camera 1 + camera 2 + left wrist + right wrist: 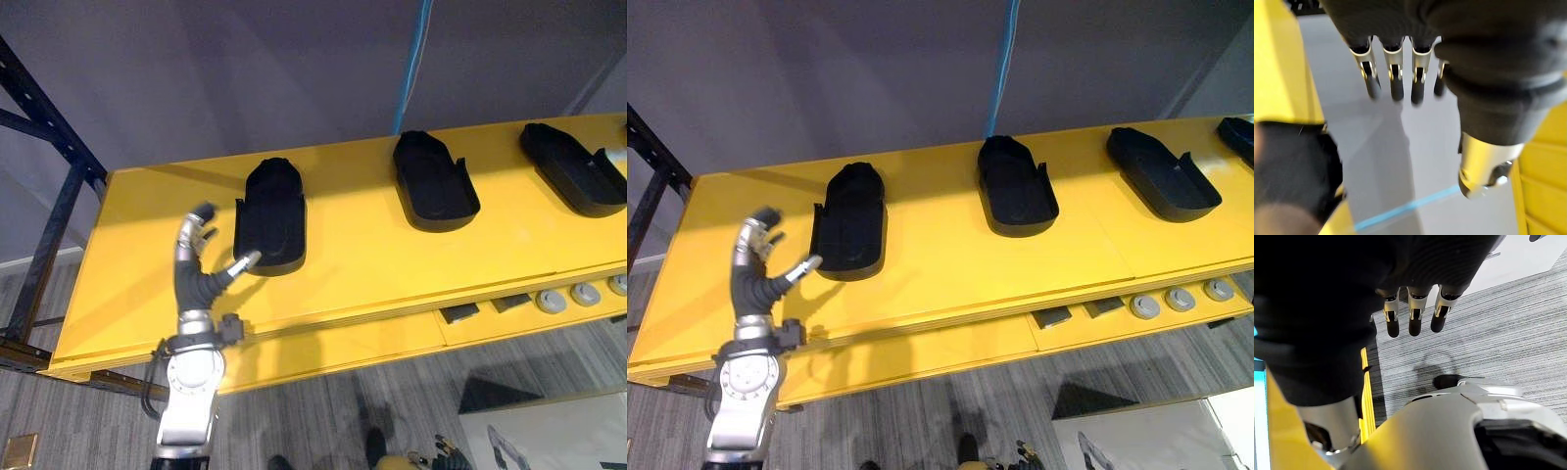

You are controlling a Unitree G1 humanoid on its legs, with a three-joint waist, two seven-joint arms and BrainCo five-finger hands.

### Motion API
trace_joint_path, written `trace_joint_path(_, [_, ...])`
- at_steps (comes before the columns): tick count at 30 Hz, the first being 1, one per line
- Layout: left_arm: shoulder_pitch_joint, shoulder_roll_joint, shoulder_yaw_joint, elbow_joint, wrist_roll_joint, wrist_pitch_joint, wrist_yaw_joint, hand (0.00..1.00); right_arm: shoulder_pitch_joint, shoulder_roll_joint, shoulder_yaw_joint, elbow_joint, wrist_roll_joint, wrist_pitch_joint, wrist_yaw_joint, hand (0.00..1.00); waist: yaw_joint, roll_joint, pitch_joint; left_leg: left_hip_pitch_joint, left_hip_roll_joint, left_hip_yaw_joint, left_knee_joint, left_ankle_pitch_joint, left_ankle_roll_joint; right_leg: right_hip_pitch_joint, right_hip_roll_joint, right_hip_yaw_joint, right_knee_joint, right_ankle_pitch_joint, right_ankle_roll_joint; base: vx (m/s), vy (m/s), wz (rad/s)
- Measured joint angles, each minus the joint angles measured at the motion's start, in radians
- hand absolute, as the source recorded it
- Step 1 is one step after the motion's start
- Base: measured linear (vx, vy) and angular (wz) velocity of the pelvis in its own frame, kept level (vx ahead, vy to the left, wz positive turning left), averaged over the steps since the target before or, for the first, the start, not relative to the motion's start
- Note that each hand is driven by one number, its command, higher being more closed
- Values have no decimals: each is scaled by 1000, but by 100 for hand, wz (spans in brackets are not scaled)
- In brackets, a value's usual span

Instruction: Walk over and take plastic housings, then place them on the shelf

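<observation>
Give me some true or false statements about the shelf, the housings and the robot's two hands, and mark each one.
1. The left hand grips a housing. False: its fingers are open, just beside the leftmost housing.
2. The black housings lie side by side on a yellow shelf. True.
3. The right hand holds a housing. False: its fingers are straight and hold nothing, above the grey floor.
4. Round silver parts sit on the ledge below the shelf top. True.
</observation>
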Motion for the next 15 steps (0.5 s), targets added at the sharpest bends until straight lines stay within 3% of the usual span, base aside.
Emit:
trace_joint_path(9, [49,6,-65,97,51,-3,-62,100,-1,-15,30,8,-13,0,-1,0,1,8,-29,16,3,-1,0,0,0,14,4,-4,-1,0,0,-23,-9,0])
trace_joint_path(15, [43,14,-73,203,103,11,-63,100,-2,-14,31,8,-13,1,-1,0,-1,8,-32,16,2,-3,0,0,0,11,2,-10,-5,0,0,-35,-4,1])
